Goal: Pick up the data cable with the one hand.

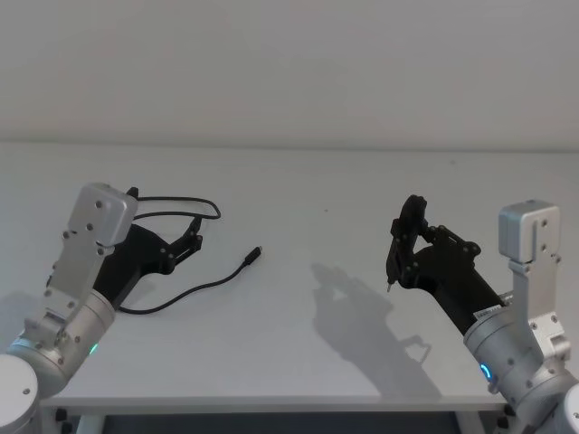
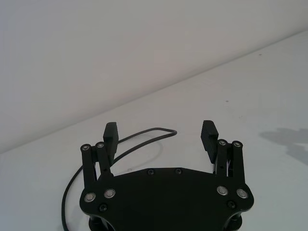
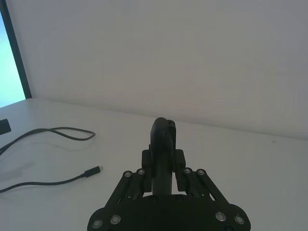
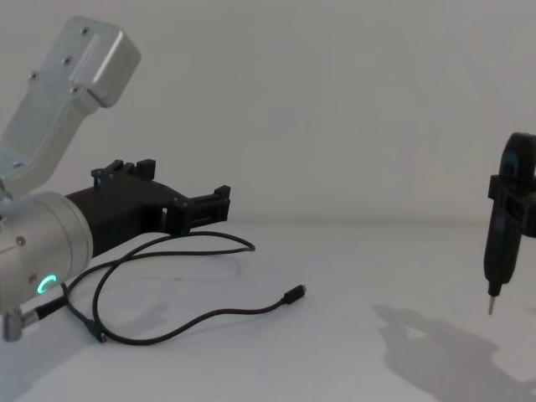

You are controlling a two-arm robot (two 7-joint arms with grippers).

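The white table [image 1: 308, 353] spans the work area.

**Left arm.** The silver left arm [image 4: 50, 243] reaches forward over the table's left side. A green ring glows on its wrist.

**Right arm.** The silver right arm [image 1: 534, 298] is over the table's right side, well apart from the cable.

**Left gripper.** The left gripper [image 1: 192, 237] is released. In the left wrist view its two ribbed fingers [image 2: 111, 132] stand wide apart with nothing between them. In the chest view it is held above the table surface, over the left part of the cable and clear of it.

**Right gripper.** The right gripper [image 3: 162, 161] is clenched on a black pointed tool [image 4: 502, 230]. The tool hangs upright with its metal tip down, above the table and not touching it.

**Data cable.** The data cable [image 1: 194, 289] lies on the left half of the table in loose black curves.
- One narrow loop runs out beyond the left gripper's fingers, as the left wrist view shows [image 2: 144, 137].
- A longer run curves from beside the left arm toward the table's middle.

**Plug.** The cable ends in a small flat plug [image 1: 252, 256] with a metal tip. The plug rests on the table, pointing toward the middle, to the right of the left gripper and apart from it.
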